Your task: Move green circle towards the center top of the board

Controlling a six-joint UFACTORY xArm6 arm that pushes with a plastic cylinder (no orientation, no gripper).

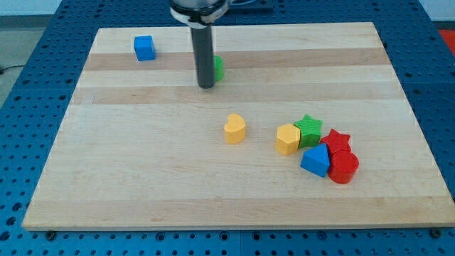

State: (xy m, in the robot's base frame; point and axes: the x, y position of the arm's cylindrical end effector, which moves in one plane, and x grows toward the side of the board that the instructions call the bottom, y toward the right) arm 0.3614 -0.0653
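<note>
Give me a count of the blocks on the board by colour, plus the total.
Blue: 2, cube and triangular block
Green: 2, circle partly behind my tip, and star
Yellow: 2, heart-like block and hexagon-like block
Red: 2, star and round block
Total: 8

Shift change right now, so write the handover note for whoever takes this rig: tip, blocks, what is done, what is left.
My tip: down on the board, touching or nearly touching the left side of the green circle, which the rod mostly hides.
Green circle: already in the upper part of the board, near the middle, slightly to the view's left.
Others: blue cube at top left; yellow heart mid-board; a cluster at lower right of yellow hexagon, green star, red star, blue triangle, and red cylinder.
Done: not yet, the circle is still short of the top center.
Left: probably a short nudge toward the top edge.
</note>
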